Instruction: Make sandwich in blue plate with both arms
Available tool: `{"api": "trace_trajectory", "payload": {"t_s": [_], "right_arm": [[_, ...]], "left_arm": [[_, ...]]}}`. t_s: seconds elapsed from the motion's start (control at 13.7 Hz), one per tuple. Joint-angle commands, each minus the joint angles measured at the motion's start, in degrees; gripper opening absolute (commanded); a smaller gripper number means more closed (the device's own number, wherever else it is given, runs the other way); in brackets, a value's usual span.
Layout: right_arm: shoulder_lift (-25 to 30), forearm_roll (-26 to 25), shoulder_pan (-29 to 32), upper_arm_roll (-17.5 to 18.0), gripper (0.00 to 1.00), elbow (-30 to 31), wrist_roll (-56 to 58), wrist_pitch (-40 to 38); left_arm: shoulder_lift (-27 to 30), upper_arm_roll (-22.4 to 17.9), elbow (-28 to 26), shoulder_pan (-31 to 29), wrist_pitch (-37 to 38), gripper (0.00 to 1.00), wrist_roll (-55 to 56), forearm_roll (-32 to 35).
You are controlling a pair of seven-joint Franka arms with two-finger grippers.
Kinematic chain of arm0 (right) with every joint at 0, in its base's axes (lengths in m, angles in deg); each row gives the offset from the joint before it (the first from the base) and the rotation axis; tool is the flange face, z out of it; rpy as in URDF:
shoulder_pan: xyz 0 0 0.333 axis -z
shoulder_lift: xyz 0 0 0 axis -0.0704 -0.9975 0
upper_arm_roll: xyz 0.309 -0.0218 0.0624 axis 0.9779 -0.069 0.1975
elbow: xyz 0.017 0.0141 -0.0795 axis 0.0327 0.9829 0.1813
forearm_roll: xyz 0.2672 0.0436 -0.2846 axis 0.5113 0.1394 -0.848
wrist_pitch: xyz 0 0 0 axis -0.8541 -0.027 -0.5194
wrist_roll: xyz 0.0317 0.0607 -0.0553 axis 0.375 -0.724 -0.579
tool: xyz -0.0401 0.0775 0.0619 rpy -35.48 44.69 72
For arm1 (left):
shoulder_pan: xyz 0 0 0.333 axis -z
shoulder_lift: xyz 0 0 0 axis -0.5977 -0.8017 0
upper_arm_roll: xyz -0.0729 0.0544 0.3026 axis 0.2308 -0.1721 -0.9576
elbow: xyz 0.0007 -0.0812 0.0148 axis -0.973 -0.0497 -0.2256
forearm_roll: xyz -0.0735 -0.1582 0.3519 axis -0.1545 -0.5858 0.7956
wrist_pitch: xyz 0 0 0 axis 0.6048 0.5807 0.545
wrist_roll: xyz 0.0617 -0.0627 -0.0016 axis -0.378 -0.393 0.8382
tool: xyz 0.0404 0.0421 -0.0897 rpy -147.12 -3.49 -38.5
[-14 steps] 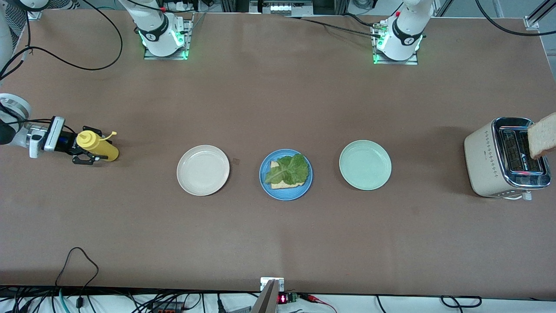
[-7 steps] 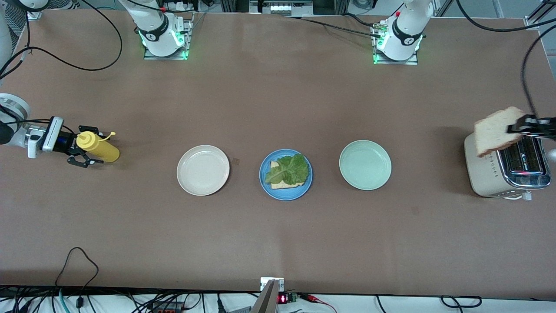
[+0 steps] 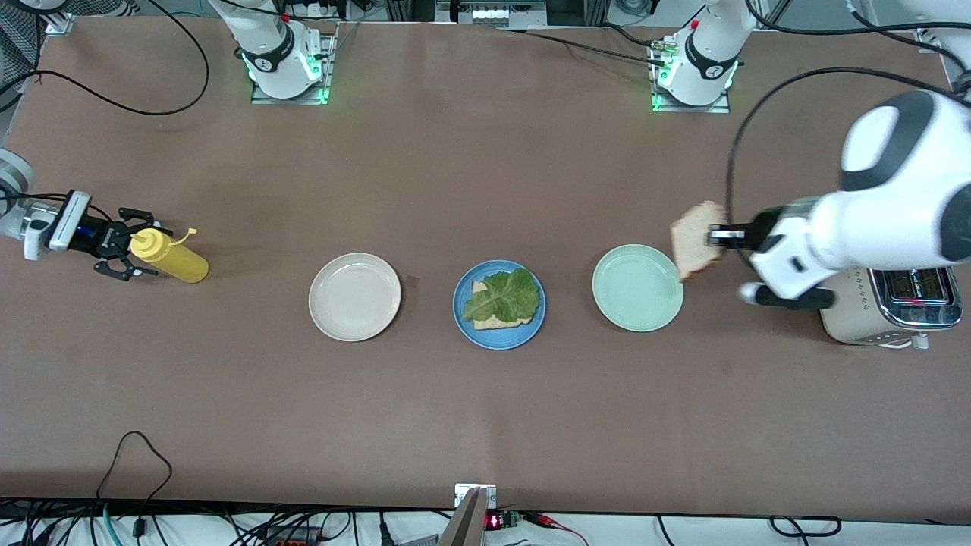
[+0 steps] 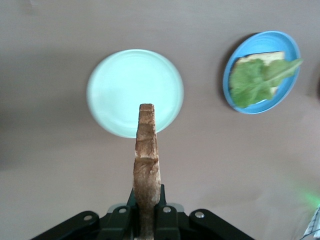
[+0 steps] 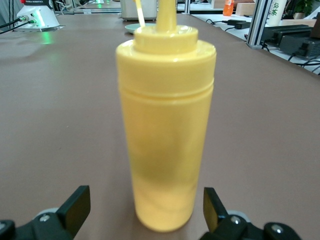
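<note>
The brown worktop [image 3: 485, 425] fills nearly the whole front view. At the right edge of the frame the left arm [image 3: 895, 205] comes in, its upper links cut off by the frame border, and it covers much of the cream toaster [image 3: 887, 311], of which only the lower body and part of the chrome slot top show. The right arm [image 3: 30, 220] enters at the left edge, most of it out of frame.

Across the frame's middle lie three plates in a row: a beige plate [image 3: 354, 296], the blue plate [image 3: 498, 305] at centre, and a pale green plate [image 3: 637, 287]. On the blue plate a crinkled lettuce leaf [image 3: 502, 294] lies over a bread slice [image 3: 493, 321], hiding all but its edges.

The left end effector [image 3: 721, 236] is clamped on a second bread slice [image 3: 696, 240], held on edge above the worktop at the green plate's rim; in the left wrist view the fingertips show on either side of the slice [image 4: 147, 165].

At the frame's left the yellow squeeze bottle [image 3: 168, 254] stands on the worktop. The right end effector [image 3: 125, 246] is spread wide around it, fingers [image 5: 75, 205] clear of its sides.
</note>
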Motion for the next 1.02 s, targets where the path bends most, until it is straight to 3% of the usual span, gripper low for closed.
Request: {"api": "trace_trajectory", "payload": {"t_s": [0.0,0.29,0.51,0.8,0.95], "right_arm": [[-0.1,-2.1,2.7,0.8,1.00,-3.2,0.6,-1.9],[0.1,-5.4,3.1,0.7,1.00,-11.5,-1.6,-6.4],[1.0,-7.2,2.8,1.2,1.00,-15.5,-10.7,-9.7],[10.7,-12.3,2.1,5.0,1.00,-15.8,-25.5,-11.0],[16.0,-14.3,-1.1,5.6,1.00,-15.8,-34.7,-11.7]], "left_arm": [[-2.0,1.5,-3.0,4.5,-8.4,0.01,5.8,-1.1],[-9.7,1.2,-2.9,11.9,-24.2,0.01,15.3,-3.1],[-13.7,1.2,-2.4,15.9,-33.8,0.01,19.3,-3.2],[-18.7,1.3,-2.4,19.5,-49.2,0.01,19.6,-3.3],[-19.9,1.3,-2.3,20.0,-51.3,0.01,19.7,-3.2]]}}
